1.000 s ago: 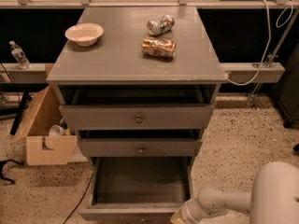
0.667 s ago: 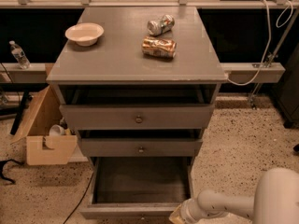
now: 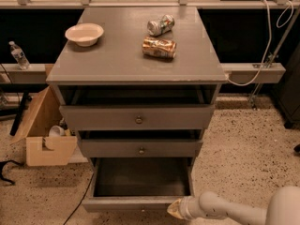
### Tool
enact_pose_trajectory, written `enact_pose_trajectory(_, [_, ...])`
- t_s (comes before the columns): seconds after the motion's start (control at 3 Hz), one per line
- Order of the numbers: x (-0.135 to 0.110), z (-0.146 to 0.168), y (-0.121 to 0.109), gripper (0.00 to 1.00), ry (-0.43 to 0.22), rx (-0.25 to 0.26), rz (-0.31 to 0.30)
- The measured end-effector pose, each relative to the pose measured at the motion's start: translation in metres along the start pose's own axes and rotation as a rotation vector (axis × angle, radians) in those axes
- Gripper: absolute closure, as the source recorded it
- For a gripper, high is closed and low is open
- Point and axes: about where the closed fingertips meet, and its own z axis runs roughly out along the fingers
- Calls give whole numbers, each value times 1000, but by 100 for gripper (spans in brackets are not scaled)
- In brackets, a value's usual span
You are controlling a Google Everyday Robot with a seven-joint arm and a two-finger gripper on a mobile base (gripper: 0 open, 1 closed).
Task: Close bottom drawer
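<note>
The bottom drawer point(image 3: 140, 182) stands pulled well out of the grey cabinet point(image 3: 56, 76), its deep dark box open to view and, as far as can be seen, empty. Its long axis runs side to side across the cabinet's width. Its flat front faces out toward the camera, so the way home is straight back into the cabinet.

The gripper point(image 3: 175, 209) sits low at the right end of that front, touching it or just beside it; it is closed. That spot likely suits a plain push on the front panel, though so far off-centre it may skew the drawer.

The middle drawer point(image 3: 139, 148) and top drawer point(image 3: 138, 118) also stand slightly out. On the surface above lie a bowl point(image 3: 84, 33), a silver can point(image 3: 161, 25) and a gold can point(image 3: 159, 47).
</note>
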Motion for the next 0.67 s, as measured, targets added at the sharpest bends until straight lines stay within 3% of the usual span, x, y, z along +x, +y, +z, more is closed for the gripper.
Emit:
enact_pose_trajectory(0.33, [-22, 4, -18, 100, -93, 50, -69])
enact_pose_trajectory(0.67, [-22, 4, -18, 100, -93, 50, -69])
